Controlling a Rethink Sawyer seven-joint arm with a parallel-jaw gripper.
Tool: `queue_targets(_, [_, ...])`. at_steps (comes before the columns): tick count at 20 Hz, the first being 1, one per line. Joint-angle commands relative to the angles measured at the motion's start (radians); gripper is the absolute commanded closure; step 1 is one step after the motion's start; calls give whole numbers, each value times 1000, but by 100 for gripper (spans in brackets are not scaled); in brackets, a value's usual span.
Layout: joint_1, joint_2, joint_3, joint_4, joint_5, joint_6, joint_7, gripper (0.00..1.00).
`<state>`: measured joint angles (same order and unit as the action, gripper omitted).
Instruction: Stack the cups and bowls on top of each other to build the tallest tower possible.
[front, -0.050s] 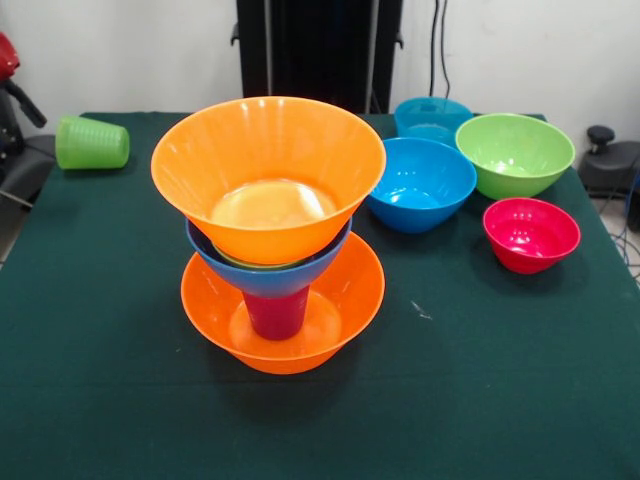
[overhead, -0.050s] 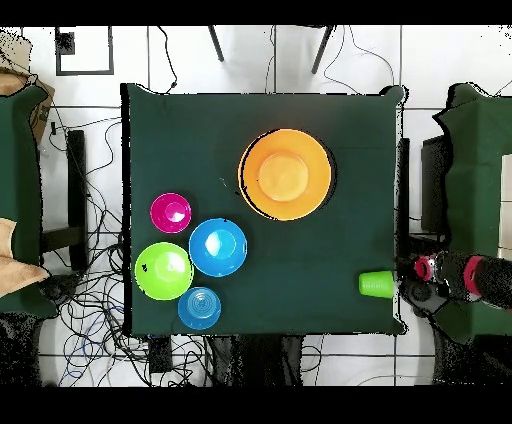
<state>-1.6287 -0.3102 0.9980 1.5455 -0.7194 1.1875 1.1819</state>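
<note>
The tower (front, -0.050s: 270, 240) stands mid-table. A wide orange bowl (front, -0.050s: 300, 345) is at the bottom, with an upright purple-magenta cup (front, -0.050s: 277, 312) in it. A blue bowl (front, -0.050s: 265, 278) rests on the cup and a large orange bowl (front, -0.050s: 268, 170) tops it. A thin green rim shows between the blue bowl and the top one. From overhead only the top orange bowl (overhead, -0.050s: 286, 174) shows. A light green cup (front, -0.050s: 92, 143) (overhead, -0.050s: 377, 283) lies on its side near a table corner. My gripper (overhead, -0.050s: 425, 270) is drawn back off the table edge beside that cup and not holding it, with its state, open or closed, unclear.
Loose bowls sit upright in a cluster: blue (front, -0.050s: 420, 185) (overhead, -0.050s: 218, 247), teal-blue (front, -0.050s: 432, 118) (overhead, -0.050s: 199, 308), lime green (front, -0.050s: 515, 153) (overhead, -0.050s: 164, 270) and small red-pink (front, -0.050s: 531, 234) (overhead, -0.050s: 171, 212). Cables and chair legs surround the green table (front, -0.050s: 120, 400).
</note>
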Motion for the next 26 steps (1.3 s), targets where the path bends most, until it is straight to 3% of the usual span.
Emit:
queue_targets(1, [36,-27,-56,61,-63,11,-305,0])
queue_targets(13, [36,-78,-46,118,-50,-9,-255,0])
queue_targets(26, [51,-71,-61,156,-72,-71,-195,0])
